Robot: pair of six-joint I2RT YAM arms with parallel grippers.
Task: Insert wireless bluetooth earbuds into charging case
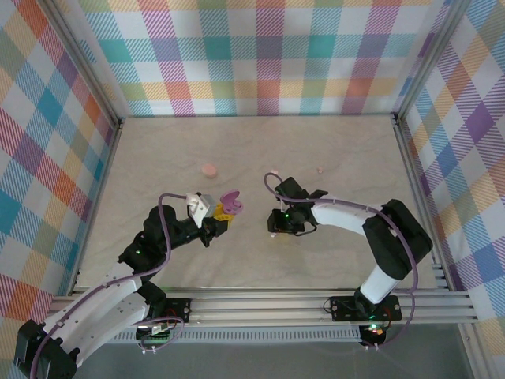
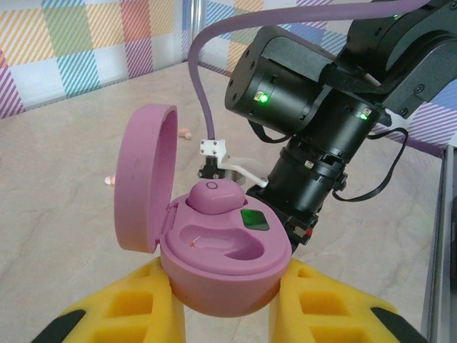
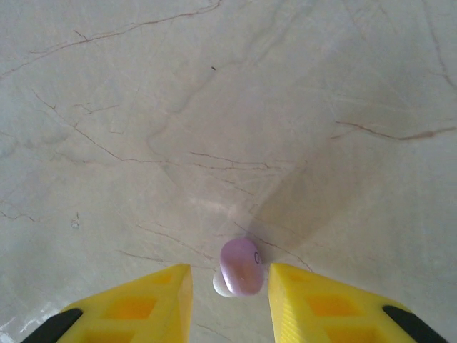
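Case (image 2: 221, 264): lid up, clamped between left gripper (image 2: 225, 311) fingers, centre-left in top view.
Seated earbud (image 2: 213, 196): in the case's far slot.
Loose earbud (image 3: 240, 266): on the table (image 1: 355, 158), between spread right gripper (image 3: 230, 286) fingers, nearer the right-hand one.
Surface: pale, marbled; puck (image 1: 208, 170) higher up, well apart.
Edges: plaid walls (image 1: 260, 55) left, right, top; rail (image 1: 276, 300) at bottom.

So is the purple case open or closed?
Open. The lid stands swung back on the charging case, showing one earbud seated inside and the other slot empty.
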